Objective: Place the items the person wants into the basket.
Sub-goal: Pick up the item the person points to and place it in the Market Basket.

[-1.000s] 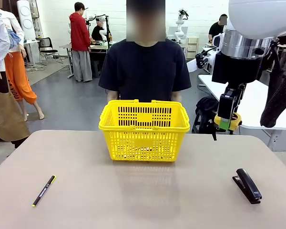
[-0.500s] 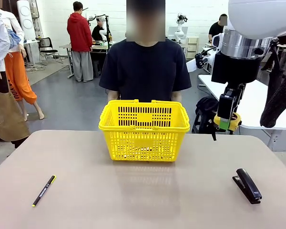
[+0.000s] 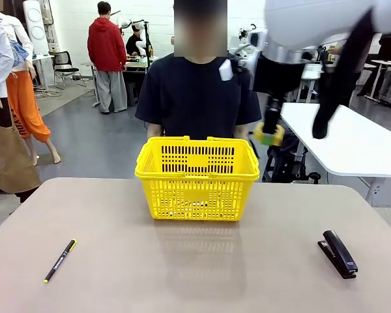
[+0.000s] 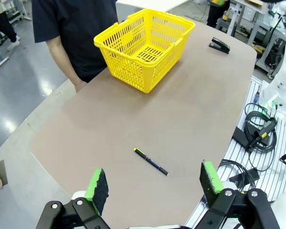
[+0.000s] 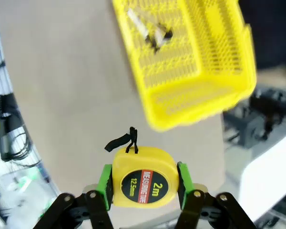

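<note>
On the table (image 3: 195, 274) you have the yellow basket (image 3: 197, 177) at the far edge, before the person (image 3: 197, 98). Your right gripper (image 5: 143, 183), raised just right of the basket's rim, is clamped on the tape measure (image 5: 144, 177). Your left gripper (image 4: 155, 183) hangs spread wide, holding nothing. A stapler (image 3: 339, 253) lies right, a pen (image 3: 59, 260) left.

tape measure (image 5: 144, 183): yellow-black, clamped in air, beside basket rim | basket (image 3: 197, 177): yellow, upright, table's far side
</note>
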You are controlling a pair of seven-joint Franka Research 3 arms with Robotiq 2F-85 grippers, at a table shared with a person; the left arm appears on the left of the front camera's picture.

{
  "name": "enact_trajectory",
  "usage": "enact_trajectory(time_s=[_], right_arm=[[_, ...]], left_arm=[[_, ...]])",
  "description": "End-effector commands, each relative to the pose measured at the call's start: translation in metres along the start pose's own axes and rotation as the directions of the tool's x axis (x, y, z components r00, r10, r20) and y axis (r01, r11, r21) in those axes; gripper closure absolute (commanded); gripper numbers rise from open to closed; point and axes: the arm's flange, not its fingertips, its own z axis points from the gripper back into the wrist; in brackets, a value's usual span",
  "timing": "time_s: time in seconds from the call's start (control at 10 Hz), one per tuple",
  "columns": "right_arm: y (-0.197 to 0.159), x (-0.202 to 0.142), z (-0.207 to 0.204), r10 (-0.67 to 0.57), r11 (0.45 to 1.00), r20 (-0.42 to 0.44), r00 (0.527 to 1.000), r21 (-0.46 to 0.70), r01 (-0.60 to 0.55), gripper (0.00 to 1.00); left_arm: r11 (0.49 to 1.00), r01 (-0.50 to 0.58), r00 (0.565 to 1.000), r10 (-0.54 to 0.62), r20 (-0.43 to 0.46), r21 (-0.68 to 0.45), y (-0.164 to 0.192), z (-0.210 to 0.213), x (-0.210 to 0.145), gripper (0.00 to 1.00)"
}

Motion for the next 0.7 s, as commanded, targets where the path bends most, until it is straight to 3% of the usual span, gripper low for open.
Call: enact_trajectory(time_s=[0.0, 0.1, 0.3, 0.6], right_arm=[[-0.037, 0.044, -0.021, 0.166, 0.986, 0.095, 0.982, 0.018, -0.168, 0.35], [-0.045, 0.074, -0.042, 0.288, 0.957, 0.111, 0.951, 0.0, -0.289, 0.35], [-0.06, 0.119, -0.077, 0.367, 0.929, 0.067, 0.928, 0.017, -0.369, 0.35], [-0.088, 0.145, -0.105, 0.267, 0.962, -0.022, 0.963, 0.062, -0.265, 0.35]], left_arm=[[1.0, 0.019, 1.0, -0.019, 0.015, 0.001, 0.002, 0.0, -0.001, 0.0], [1.0, 0.019, 1.0, -0.019, 0.015, 0.001, 0.002, 0.0, -0.001, 0.0], [1.0, 0.019, 1.0, -0.019, 0.015, 0.001, 0.002, 0.0, -0.001, 0.0], [1.0, 0.019, 1.0, -0.019, 0.015, 0.001, 0.002, 0.0, -0.001, 0.0]])
